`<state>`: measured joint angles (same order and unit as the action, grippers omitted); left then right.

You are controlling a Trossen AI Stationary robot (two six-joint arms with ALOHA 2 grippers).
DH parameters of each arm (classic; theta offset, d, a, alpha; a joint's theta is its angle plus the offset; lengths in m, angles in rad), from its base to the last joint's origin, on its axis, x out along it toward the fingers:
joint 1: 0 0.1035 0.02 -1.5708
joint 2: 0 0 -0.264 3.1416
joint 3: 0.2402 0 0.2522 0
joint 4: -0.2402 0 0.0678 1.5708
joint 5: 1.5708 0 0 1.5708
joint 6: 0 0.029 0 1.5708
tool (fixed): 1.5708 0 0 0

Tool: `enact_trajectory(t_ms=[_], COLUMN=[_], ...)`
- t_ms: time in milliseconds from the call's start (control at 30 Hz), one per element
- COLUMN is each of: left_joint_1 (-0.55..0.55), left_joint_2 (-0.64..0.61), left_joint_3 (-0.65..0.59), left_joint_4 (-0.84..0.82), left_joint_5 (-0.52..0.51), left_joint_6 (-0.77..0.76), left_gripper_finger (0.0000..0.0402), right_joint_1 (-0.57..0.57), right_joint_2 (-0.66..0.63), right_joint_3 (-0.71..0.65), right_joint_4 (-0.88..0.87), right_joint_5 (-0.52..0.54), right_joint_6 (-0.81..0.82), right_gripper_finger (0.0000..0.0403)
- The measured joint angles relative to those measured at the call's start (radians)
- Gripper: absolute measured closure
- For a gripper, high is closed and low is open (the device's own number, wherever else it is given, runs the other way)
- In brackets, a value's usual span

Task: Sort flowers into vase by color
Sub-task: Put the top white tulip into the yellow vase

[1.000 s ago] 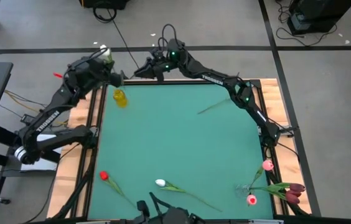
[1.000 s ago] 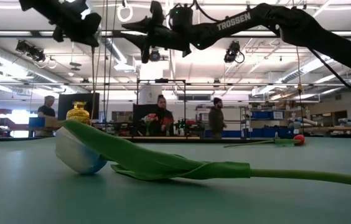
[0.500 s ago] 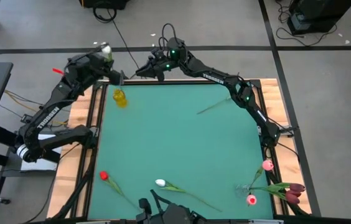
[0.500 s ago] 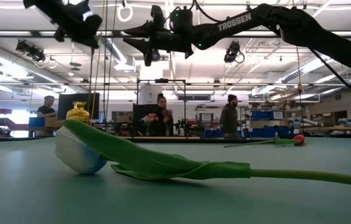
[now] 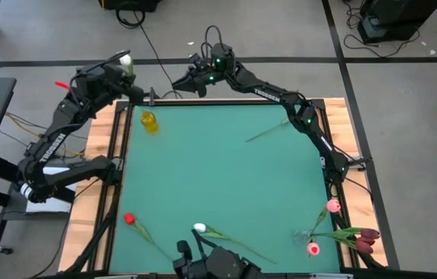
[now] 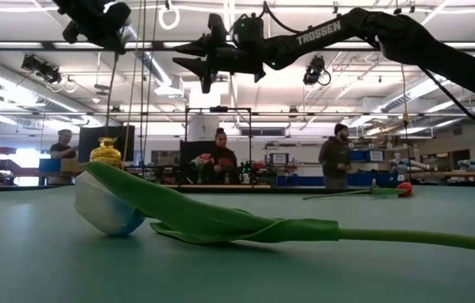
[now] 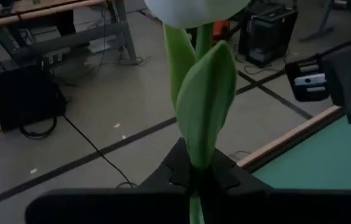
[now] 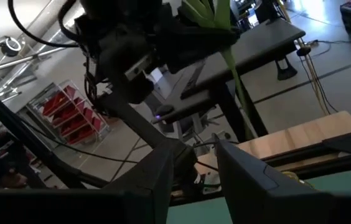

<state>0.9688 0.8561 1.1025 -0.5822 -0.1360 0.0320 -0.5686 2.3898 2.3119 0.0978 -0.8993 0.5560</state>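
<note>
- The left tool (image 5: 129, 71) is clamped tight on a white tulip (image 5: 126, 60), held high above the far left corner of the counter (image 5: 218, 178), head up and stem (image 6: 109, 93) hanging straight down.
- The yellow vase (image 5: 149, 122) stands on the counter just inside that corner, under the tulip. I'd say the step in hand is getting the stem's lower end over the vase mouth and lowering it in.
- To do it well: keep the stem plumb, bring its tip over the opening before descending, go down slowly, and let go only once the stem is well inside, or the light vase may tip.
- The right tool (image 5: 181, 82) hovers close by at about the same height, jaws partly apart with nothing between them. From its wrist camera the hanging stem (image 8: 234, 81) sits just ahead of its fingers (image 8: 250, 177); it looks placed to steady or take the stem, though I can't tell which.
- Left arm: reared up, elbow out past the counter's edge. Right arm: stretched long along the far edge from its base on the right.
- Still lying on the counter: a red tulip (image 5: 129, 220), another white one (image 5: 200, 228), and a pink and maroon cluster (image 5: 342, 232) at the near right corner.
</note>
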Motion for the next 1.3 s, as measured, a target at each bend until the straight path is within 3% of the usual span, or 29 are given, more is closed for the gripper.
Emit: enact_trajectory(t_ms=[200,667,1300], left_joint_1=[0.000,0.004,0.004], left_joint_2=[0.006,0.008,0.013], left_joint_3=[-0.052,-0.048,-0.005], left_joint_4=[0.028,0.102,0.031], left_joint_5=[-0.020,-0.028,-0.023], left_joint_6=[0.003,0.015,0.024], left_gripper_finger=[0.0387,0.0386,0.0386], right_joint_1=[0.002,0.005,-0.006], right_joint_2=[0.000,0.000,0.000], right_joint_3=[0.000,0.000,0.000], right_joint_4=[0.000,0.001,-0.008], right_joint_5=[-0.004,-0.023,-0.038], right_joint_6=[-0.002,0.001,0.002], right_gripper_finger=[0.0270,0.0270,0.0270])
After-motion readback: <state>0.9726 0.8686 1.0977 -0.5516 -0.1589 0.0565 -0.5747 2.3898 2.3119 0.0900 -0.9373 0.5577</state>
